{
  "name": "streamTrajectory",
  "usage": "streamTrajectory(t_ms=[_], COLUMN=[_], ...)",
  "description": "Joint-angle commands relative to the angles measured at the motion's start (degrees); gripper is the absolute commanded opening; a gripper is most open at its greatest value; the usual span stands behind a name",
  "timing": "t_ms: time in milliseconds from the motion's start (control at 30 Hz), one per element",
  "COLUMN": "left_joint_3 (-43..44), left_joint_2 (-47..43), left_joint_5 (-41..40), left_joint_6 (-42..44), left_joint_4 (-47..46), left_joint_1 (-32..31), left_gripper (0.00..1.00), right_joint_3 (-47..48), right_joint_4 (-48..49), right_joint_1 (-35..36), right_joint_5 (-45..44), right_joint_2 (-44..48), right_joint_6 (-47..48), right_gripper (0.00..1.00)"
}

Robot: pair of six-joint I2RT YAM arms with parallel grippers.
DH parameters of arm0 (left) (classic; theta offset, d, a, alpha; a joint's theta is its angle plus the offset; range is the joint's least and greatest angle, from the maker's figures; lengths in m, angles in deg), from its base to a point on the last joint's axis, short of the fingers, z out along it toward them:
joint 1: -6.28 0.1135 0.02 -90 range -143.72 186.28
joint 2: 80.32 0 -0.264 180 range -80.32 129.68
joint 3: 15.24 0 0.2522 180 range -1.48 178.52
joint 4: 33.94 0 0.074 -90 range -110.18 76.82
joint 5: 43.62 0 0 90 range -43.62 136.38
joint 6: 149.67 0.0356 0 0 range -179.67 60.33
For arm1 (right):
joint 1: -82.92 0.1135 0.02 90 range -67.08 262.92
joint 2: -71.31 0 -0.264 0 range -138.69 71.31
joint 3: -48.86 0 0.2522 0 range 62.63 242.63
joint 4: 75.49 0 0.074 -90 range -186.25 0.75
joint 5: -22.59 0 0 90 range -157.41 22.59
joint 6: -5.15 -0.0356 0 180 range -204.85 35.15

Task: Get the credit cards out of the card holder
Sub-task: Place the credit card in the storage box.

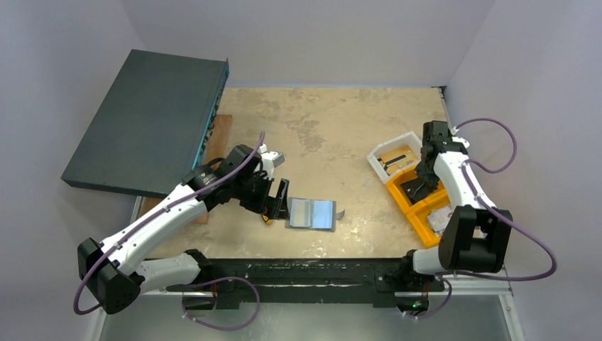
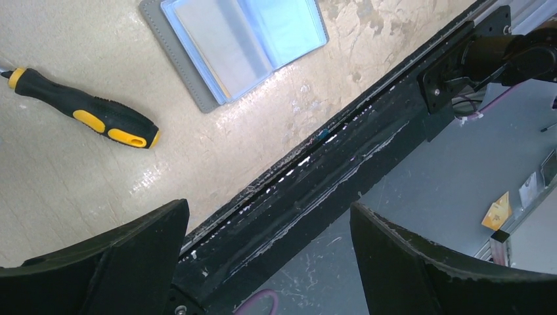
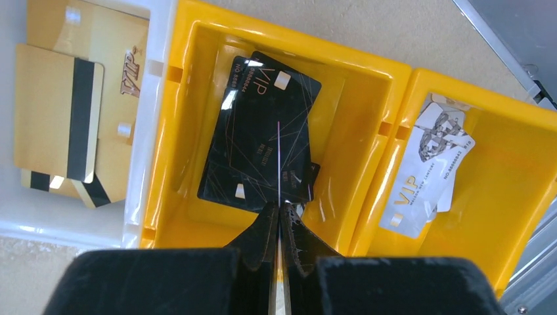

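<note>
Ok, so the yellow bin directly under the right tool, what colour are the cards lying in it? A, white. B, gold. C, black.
C: in the right wrist view, black cards lie in the yellow bin beneath the right tool, while the gold cards sit in the white tray and the white cards in the neighbouring bin.
</note>
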Motion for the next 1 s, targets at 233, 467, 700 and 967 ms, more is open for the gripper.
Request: streamTrajectory(t_ms=[233, 467, 700, 967], left_joint_3=[-1.1, -1.3, -1.4, -1.4], left_joint_2=[-1.2, -0.6, 0.2, 1.2], left_joint_5=[3.1, 3.6, 3.5, 1.0], left_joint_6=[1.2, 1.1, 1.1, 0.9], left_joint_4=[-1.9, -2.0, -2.0, -1.3], left_joint_1=[2.4, 2.9, 3.4, 3.7], left_gripper=[0.93, 0.93, 0.93, 0.93], right_joint_3=[1.5, 2.6, 1.1, -4.5], right_joint_4=[3.5, 4.2, 6.0, 12.4], right_joint_1=[-0.6, -0.5, 3.9, 19.8], right_joint_5=[0.1, 5.1, 12.4, 17.1], right_joint_2=[-3.4, 0.9, 7.9, 11.4], right_joint_6=[1.3, 3.9, 3.9, -3.9], right_gripper=[0.26, 0.42, 0.54, 0.57])
